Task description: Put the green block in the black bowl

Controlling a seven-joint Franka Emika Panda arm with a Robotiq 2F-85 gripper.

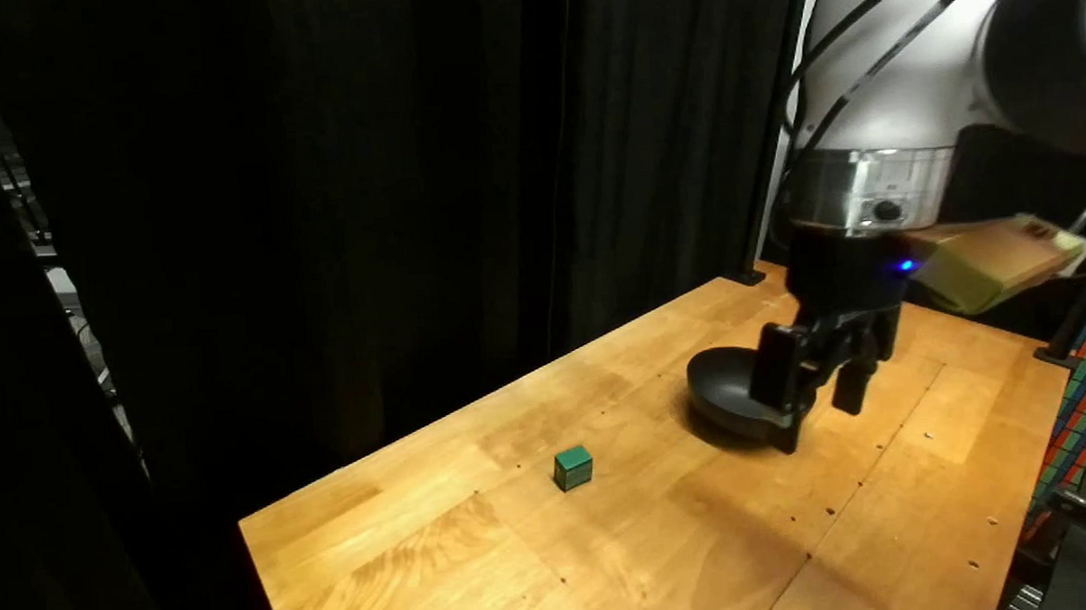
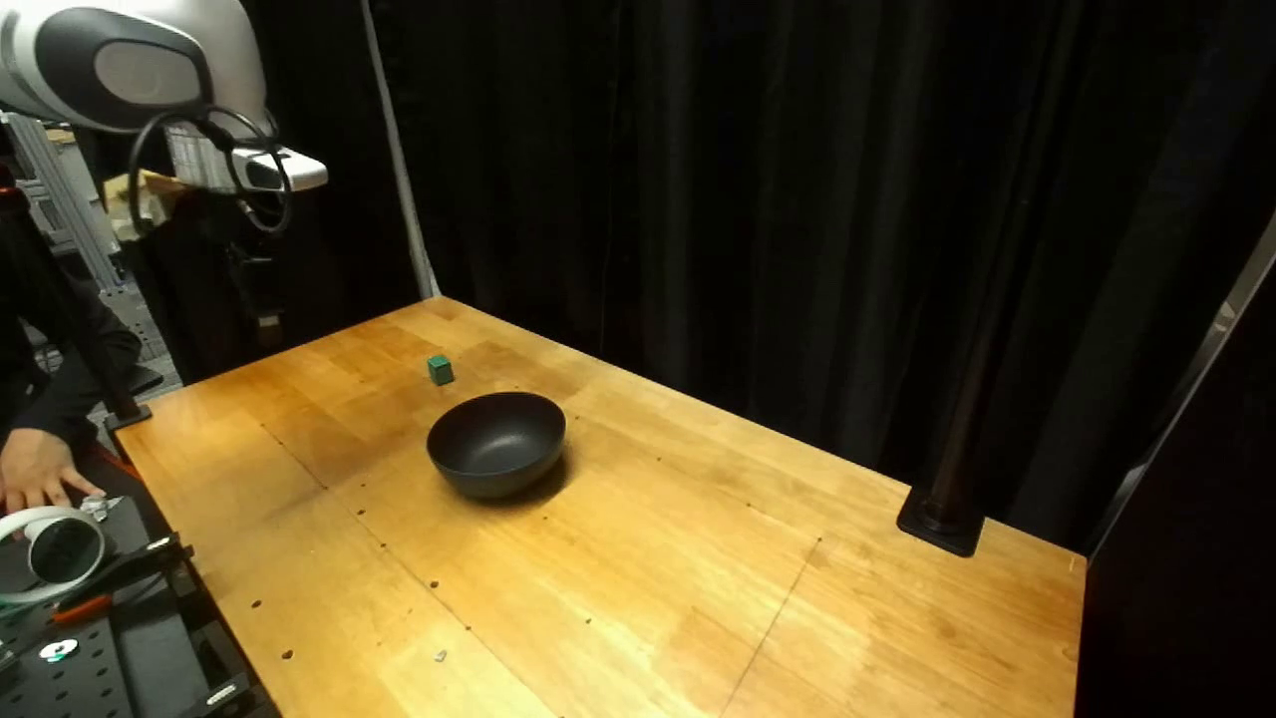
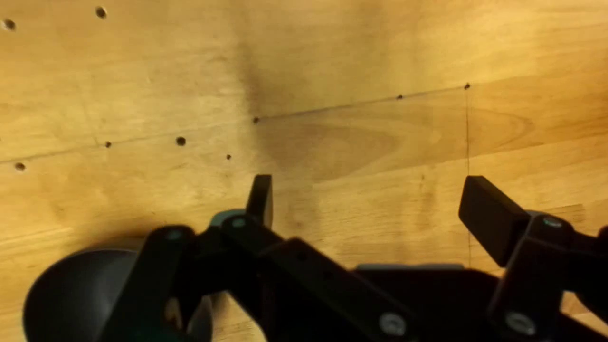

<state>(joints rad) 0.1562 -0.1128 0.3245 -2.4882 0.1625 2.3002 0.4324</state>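
Wrist view shows the pincer (image 3: 369, 204) spread; both exterior views add the green block (image 1: 573, 469).

Black curtain (image 1: 389, 211) behind wooden table (image 1: 666, 531); dark post (image 2: 962, 439) at table's edge.

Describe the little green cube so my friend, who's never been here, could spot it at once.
Find the wooden table beside the black curtain. On it sits a black bowl; the green cube rests nearby, not touching it. Unlike the round, wider bowl, it is small, green and square-edged.
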